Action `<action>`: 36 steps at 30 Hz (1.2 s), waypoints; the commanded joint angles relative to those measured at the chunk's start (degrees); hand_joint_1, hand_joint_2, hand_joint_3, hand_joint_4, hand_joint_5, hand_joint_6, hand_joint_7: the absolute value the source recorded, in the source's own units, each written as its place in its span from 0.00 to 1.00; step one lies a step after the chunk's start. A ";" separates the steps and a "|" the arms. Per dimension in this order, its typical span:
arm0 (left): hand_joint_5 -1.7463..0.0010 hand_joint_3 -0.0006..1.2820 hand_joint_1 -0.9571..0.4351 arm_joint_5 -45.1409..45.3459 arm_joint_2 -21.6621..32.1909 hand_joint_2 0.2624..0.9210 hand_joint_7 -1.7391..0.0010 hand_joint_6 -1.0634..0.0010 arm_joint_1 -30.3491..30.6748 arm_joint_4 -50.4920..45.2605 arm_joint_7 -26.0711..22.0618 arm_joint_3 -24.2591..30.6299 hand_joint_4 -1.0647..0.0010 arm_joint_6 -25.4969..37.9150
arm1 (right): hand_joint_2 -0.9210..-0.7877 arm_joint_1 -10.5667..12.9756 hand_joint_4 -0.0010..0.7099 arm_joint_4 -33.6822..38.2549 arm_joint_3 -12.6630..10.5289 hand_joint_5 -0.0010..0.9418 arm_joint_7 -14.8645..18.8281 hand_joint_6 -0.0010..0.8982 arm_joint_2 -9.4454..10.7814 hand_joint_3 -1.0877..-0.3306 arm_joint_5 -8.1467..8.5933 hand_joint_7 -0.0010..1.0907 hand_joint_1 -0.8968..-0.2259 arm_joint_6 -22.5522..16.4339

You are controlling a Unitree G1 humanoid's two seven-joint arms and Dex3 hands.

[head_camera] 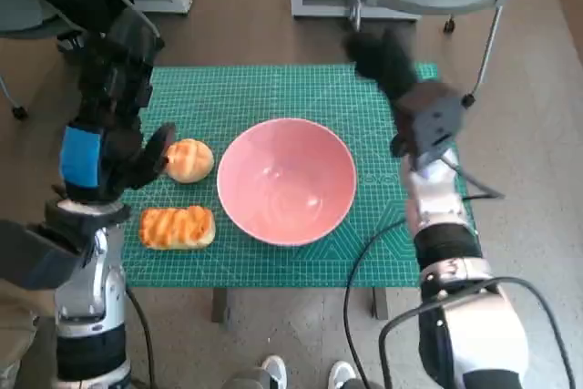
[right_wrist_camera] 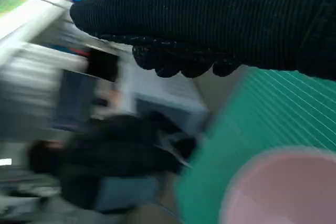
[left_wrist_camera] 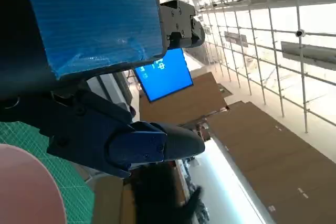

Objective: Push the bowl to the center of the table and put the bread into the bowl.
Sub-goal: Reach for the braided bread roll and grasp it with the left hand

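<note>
The pink bowl (head_camera: pixel 286 180) sits about mid-table on the green mat (head_camera: pixel 364 261), so the push looks done and the bread is what remains. It seems rigid, smooth and light, likely to slide easily if nudged. The round bun (head_camera: pixel 189 160) lies just left of the bowl, not quite touching its rim; the grilled loaf (head_camera: pixel 177 227) lies nearer the robot than the bun, also left of the bowl. Both look soft and light, best taken gently across the sides so they do not crush. The left hand (head_camera: pixel 137 157) is raised high above the table, its fingers apart and holding nothing. The right hand (head_camera: pixel 383 59) is raised past the bowl's far right, fingers curled in, empty
</note>
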 commanded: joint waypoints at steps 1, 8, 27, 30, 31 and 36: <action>1.00 0.31 0.27 0.17 -0.13 1.00 0.81 1.00 -1.52 1.67 -0.65 -0.47 0.97 -1.68 | 0.00 2.43 0.22 -2.64 0.51 0.00 0.49 0.19 -1.33 0.33 0.02 0.05 0.47 -4.20; 1.00 0.30 0.26 -0.06 -0.10 1.00 0.82 1.00 -2.49 3.67 -1.45 -0.78 0.98 -3.18 | 0.00 4.11 0.23 -7.26 0.73 0.00 0.81 0.18 -2.54 0.33 0.55 0.05 0.45 -8.26; 0.99 0.28 0.24 -1.35 -0.42 1.00 0.82 1.00 -5.69 11.07 -5.16 -1.16 0.96 -7.59 | 0.00 9.73 0.23 -20.46 0.60 0.00 1.90 0.18 -5.07 0.35 2.97 0.06 0.37 -13.42; 0.99 0.28 0.24 -1.54 -0.48 1.00 0.82 1.00 -5.81 11.54 -5.62 -1.09 0.96 -8.02 | 0.00 10.35 0.22 -21.73 0.84 0.00 1.91 0.18 -5.26 0.35 3.21 0.06 0.37 -13.13; 0.99 0.28 0.24 -1.69 -0.50 1.00 0.82 1.00 -5.87 11.66 -5.81 -1.08 0.96 -8.06 | 0.00 10.57 0.22 -22.26 0.83 0.00 1.94 0.18 -5.38 0.35 3.32 0.06 0.37 -12.96; 0.99 0.28 0.24 -2.22 -0.51 1.00 0.82 1.00 -5.94 11.81 -6.36 -0.99 0.96 -8.15 | 0.00 11.66 0.24 -25.28 0.89 0.01 1.76 0.18 -5.54 0.36 3.46 0.06 0.36 -11.99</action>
